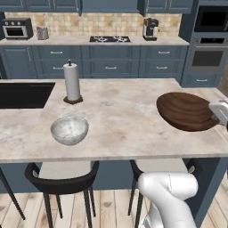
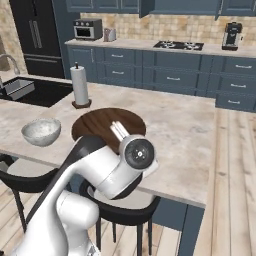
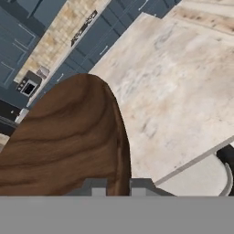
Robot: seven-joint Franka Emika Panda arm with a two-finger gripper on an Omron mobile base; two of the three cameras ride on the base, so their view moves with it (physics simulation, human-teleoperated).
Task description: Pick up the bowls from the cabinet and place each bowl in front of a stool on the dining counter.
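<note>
Fingers clamped on the rim of the wooden bowl (image 1: 186, 111), held over the dining counter (image 1: 124, 116).

Largest first: the dining counter stretches across both base views, its black sink (image 1: 23, 94) at the far left and a paper towel roll (image 1: 71, 82) standing beside it. On its near edge the marbled stone bowl (image 1: 69, 130) already sits upright, just behind a black stool (image 1: 62, 178), so that half of the job looks finished. The wooden bowl hangs tilted in the gripper (image 3: 118, 186), whose two tips pinch the rim near the counter's right end, above a second stool (image 2: 122, 205). What remains, by my reading, is to lower this bowl flat onto the slab in front of that stool and let it go.
</note>
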